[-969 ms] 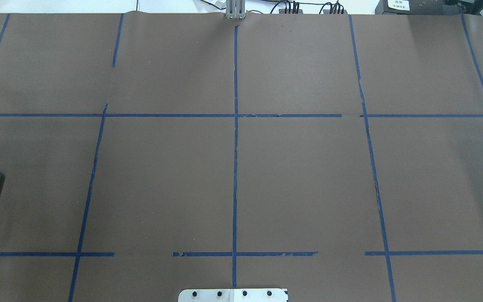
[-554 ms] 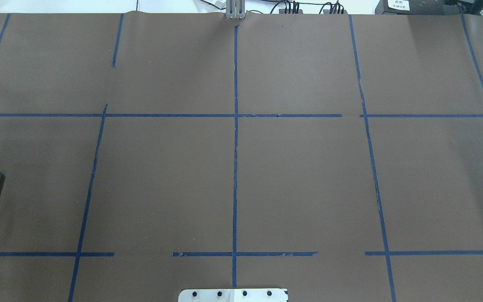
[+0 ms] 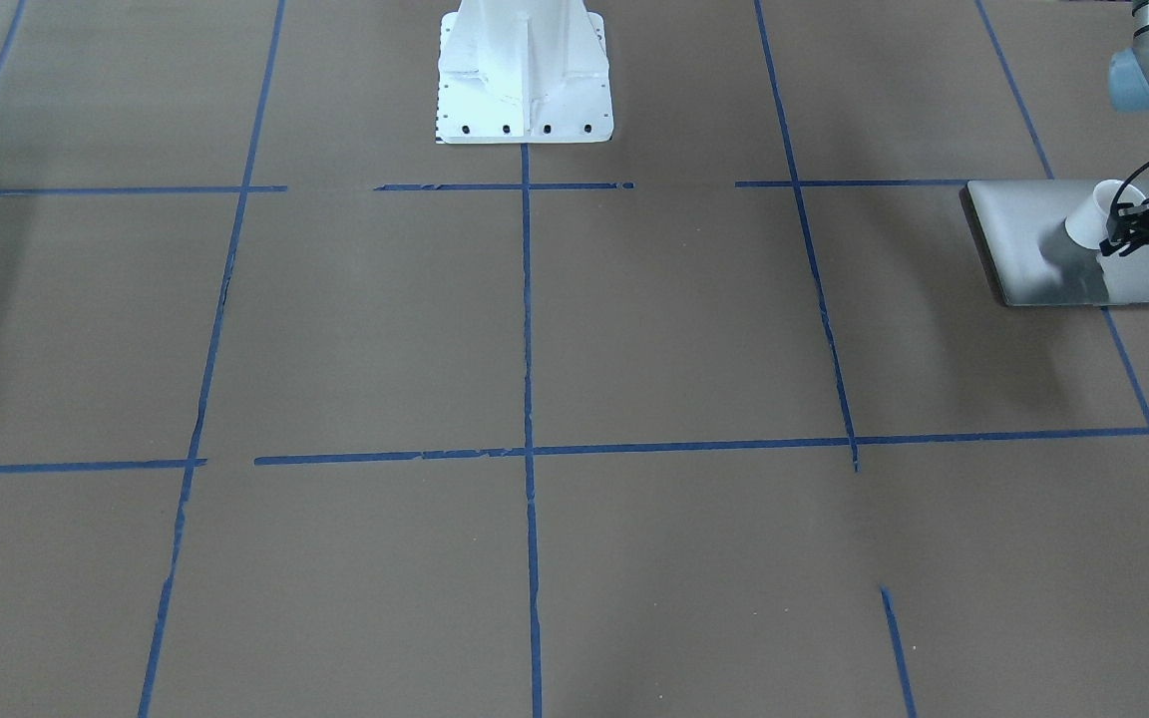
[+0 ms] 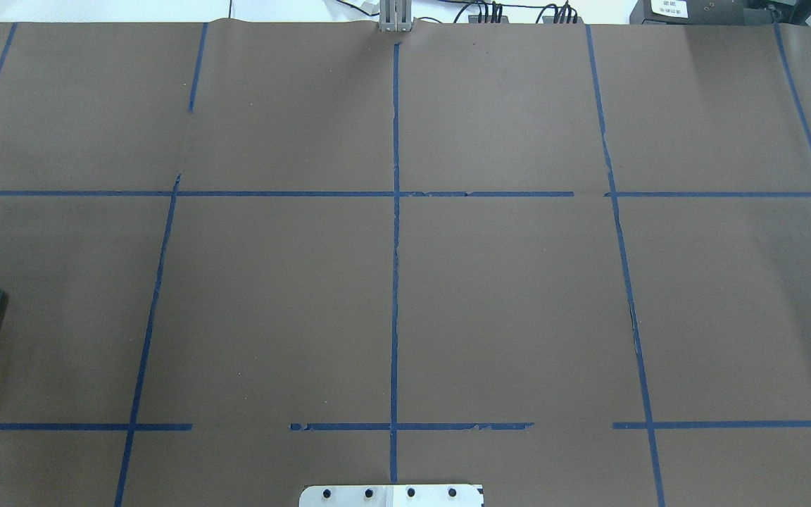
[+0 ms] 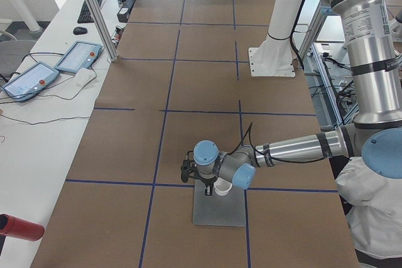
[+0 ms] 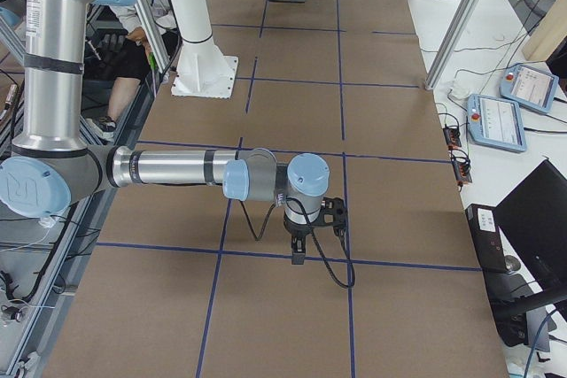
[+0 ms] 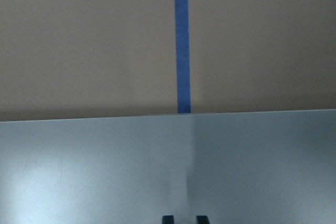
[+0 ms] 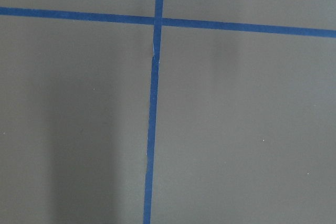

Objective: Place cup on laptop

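Brown paper covers the table (image 3: 634,329), and blue tape (image 3: 527,299) cuts it into big squares. I am looking from across the table, facing the robot's white base (image 3: 525,70), which is at twelve o'clock.

The laptop (image 3: 1013,229) lies flat at about two o'clock, close to the side edge. It is silver-grey and its lid is shut. In the view from above, only one corner of it shows, down at eight o'clock.

The cup (image 3: 1090,216) is small and white. It is over the laptop's lid with its wide mouth up. I cannot tell if its bottom sits on the lid or hangs just over it.

The left claw (image 3: 1123,227) is at the cup's three o'clock side, right at the rim. In the left wrist view its two fingertips (image 7: 168,219) are very close together over the lid. So the left claw is nearly shut at the cup's rim, but opening. The left arm (image 5: 295,147) reaches out low from the robot to get there.

The right arm (image 6: 168,168) is far from the laptop, at the other end of the table. The right claw (image 6: 297,254) points down over a blue tape line. I cannot tell if that claw is clenched or let go.
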